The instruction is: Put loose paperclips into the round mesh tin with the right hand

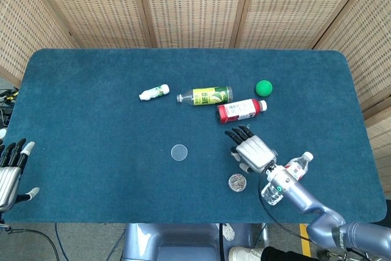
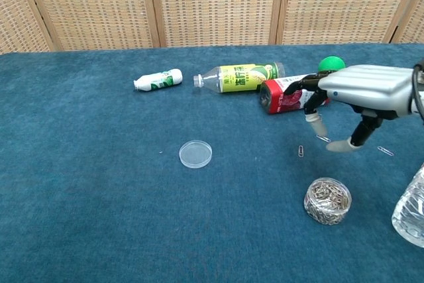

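The round mesh tin [image 1: 237, 181] [image 2: 327, 200], holding a heap of paperclips, stands near the front edge of the table. My right hand [image 1: 251, 148] [image 2: 361, 92] hovers beyond it, palm down, fingers apart and holding nothing. Below the hand loose paperclips lie on the cloth: one [image 2: 301, 151] to its left, one [image 2: 322, 138] under the fingers, one [image 2: 385, 151] to its right. My left hand [image 1: 10, 168] rests off the table's left edge with fingers spread, empty.
A clear water bottle [image 1: 285, 177] [image 2: 411, 209] lies right of the tin. Behind the hand lie a red-label bottle [image 1: 241, 110], a green-label bottle [image 1: 204, 96], a small white bottle [image 1: 154, 93] and a green ball [image 1: 263, 87]. A clear round lid [image 1: 179, 152] sits mid-table.
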You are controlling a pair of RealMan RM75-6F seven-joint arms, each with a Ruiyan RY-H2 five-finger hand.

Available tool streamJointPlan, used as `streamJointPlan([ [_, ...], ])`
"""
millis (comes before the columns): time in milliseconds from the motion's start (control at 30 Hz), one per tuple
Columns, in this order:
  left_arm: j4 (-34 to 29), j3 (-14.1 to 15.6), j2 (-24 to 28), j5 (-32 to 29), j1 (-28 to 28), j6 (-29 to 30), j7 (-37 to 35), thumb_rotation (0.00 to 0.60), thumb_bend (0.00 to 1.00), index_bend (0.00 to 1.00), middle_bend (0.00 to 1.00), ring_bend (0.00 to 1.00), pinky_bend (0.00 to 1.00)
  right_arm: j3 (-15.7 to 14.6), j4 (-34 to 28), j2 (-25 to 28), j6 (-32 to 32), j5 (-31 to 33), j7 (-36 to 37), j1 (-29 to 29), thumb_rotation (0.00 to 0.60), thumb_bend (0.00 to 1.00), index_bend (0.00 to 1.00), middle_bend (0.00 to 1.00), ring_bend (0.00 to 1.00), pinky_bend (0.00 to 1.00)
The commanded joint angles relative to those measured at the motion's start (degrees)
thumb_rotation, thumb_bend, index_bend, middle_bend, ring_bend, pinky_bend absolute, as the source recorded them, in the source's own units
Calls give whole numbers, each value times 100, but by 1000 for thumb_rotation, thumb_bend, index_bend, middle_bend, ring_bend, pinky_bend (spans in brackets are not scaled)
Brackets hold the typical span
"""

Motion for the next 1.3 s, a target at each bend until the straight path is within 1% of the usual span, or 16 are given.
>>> streamJointPlan([
  [33, 6, -10, -2, -22, -3, -5, -8, 600, 53, 0, 0, 0, 0, 206, 331, -234, -319, 394, -137, 202, 600, 260, 571, 67, 0, 0],
  [167, 19, -31, -3, -72, -17, -29, -8, 600, 53, 0, 0, 0, 0, 240, 623, -461, -543, 546, -293, 371, 600, 260, 562, 67, 0, 0],
  [267, 26, -42, -6, -107, -27, -48, -7, 600, 53, 0, 0, 0, 0, 218, 887, -647, -663, 601, -470, 486, 600, 260, 537, 67, 0, 0],
  [400, 32, -57, -5, -138, -31, -50, -15, 600, 53, 0, 0, 0, 0, 217, 1196, -901, -837, 829, -670, 591, 600, 293, 529, 67, 0, 0],
  [467, 51, -65, -17, -176, -49, -87, -3, 600, 54, 0, 0, 0, 0, 174, 1328, -1017, -905, 828, -766, 658, 600, 307, 526, 67, 0, 0],
  [800, 50, -66, -23, -189, -55, -85, -2, 600, 53, 0, 0, 0, 0, 49, 1596, -1140, -903, 701, -920, 766, 600, 313, 522, 67, 0, 0],
  [967, 52, -65, -17, -187, -50, -73, -21, 600, 53, 0, 0, 0, 0, 20, 1611, -1118, -900, 699, -1051, 801, 600, 326, 523, 68, 0, 0],
  [1067, 56, -61, -19, -185, -57, -86, -16, 600, 53, 0, 0, 0, 0, -3, 1580, -1075, -943, 721, -1163, 837, 600, 409, 521, 69, 0, 0],
  [1133, 57, -60, -21, -193, -57, -89, -11, 600, 54, 0, 0, 0, 0, -19, 1537, -1061, -934, 724, -1241, 849, 600, 505, 516, 69, 0, 0],
  [1200, 57, -61, -24, -201, -61, -95, -13, 600, 53, 0, 0, 0, 0, -32, 1517, -1064, -909, 735, -1309, 851, 600, 572, 515, 69, 0, 0],
  [1300, 56, -59, -23, -201, -63, -99, -8, 600, 53, 0, 0, 0, 0, -34, 1514, -1076, -888, 758, -1361, 854, 600, 632, 515, 69, 0, 0],
])
